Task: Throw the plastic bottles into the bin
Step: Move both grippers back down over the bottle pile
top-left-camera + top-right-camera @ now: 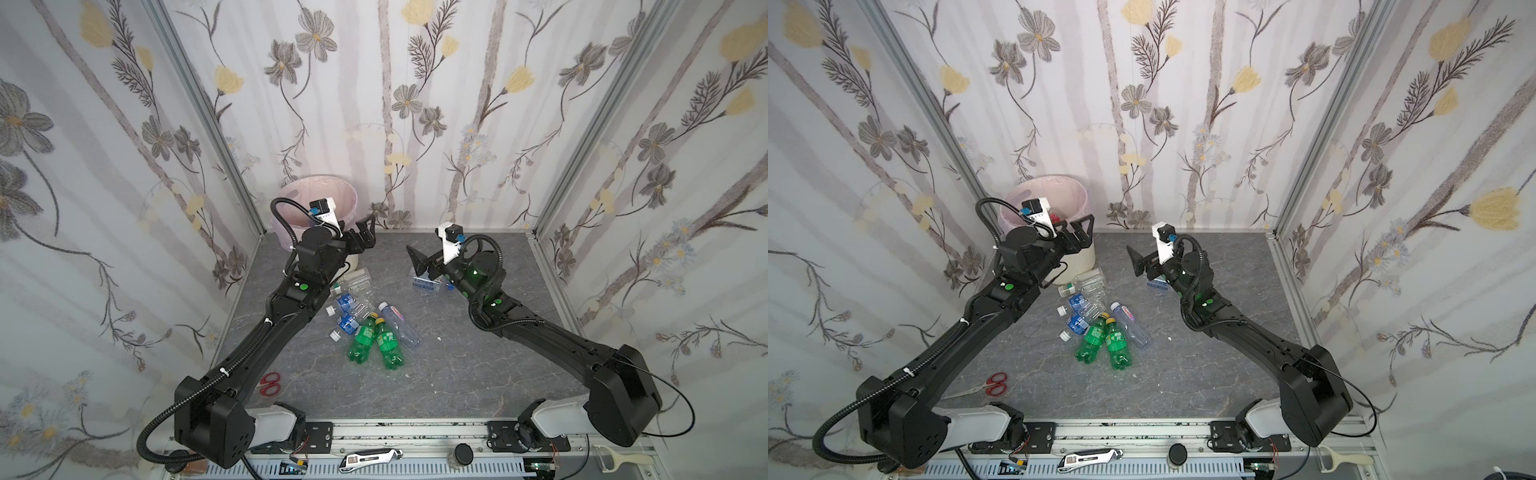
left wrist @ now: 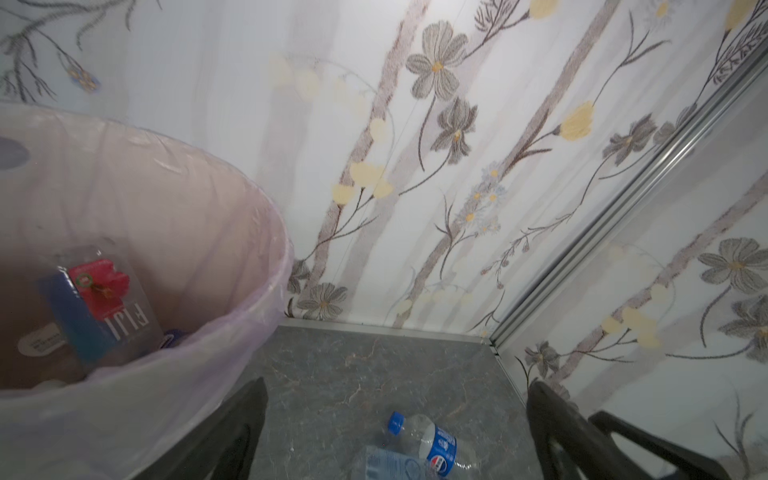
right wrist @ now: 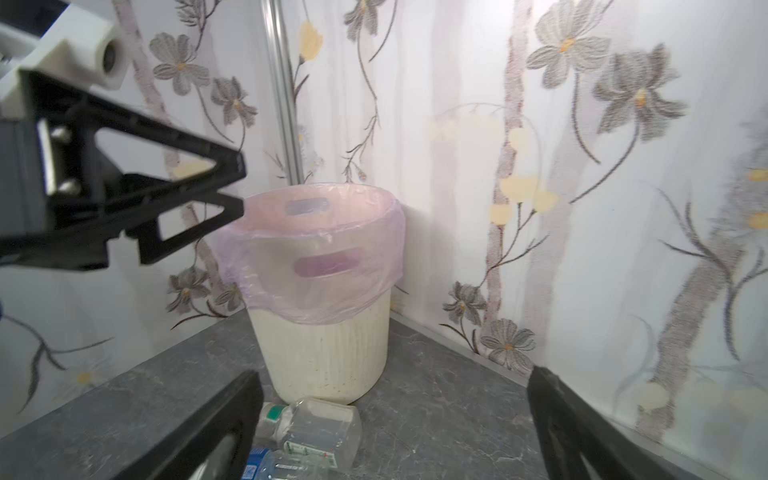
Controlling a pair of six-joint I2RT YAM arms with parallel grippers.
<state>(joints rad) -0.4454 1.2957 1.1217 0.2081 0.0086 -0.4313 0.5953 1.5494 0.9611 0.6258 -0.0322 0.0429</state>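
Here the small plastic bottles (image 1: 365, 322), mostly clear with blue labels, two green with yellow caps, lie on their sides in a loose heap at mid-table. The nearest of them is just in front of the round cream-white ribbed bin (image 3: 328, 357) with its translucent pink liner. Two more clear bottles lie apart, under the right arm, and at least one labelled bottle (image 2: 112, 299) is already inside the bin.

The left gripper (image 1: 365, 232) hangs beside the bin's rim and the right gripper (image 1: 422, 264) above the separate pair. Both have their jaws spread wide and hold nothing.

The bottles look empty, so they are probably light, thin-walled and easily dented. Being smooth and round, they are likely to roll or squirt out of a pinch. A hold across the labelled mid-body, or at the stiffer shoulder below the cap, seems safest.

The grey marble-patterned tabletop (image 1: 457, 365) is hard, flat and slick. Floral fabric walls (image 1: 415, 104) close it in on three sides. A pair of red-handled scissors (image 1: 269, 384) lies near the left arm's base.
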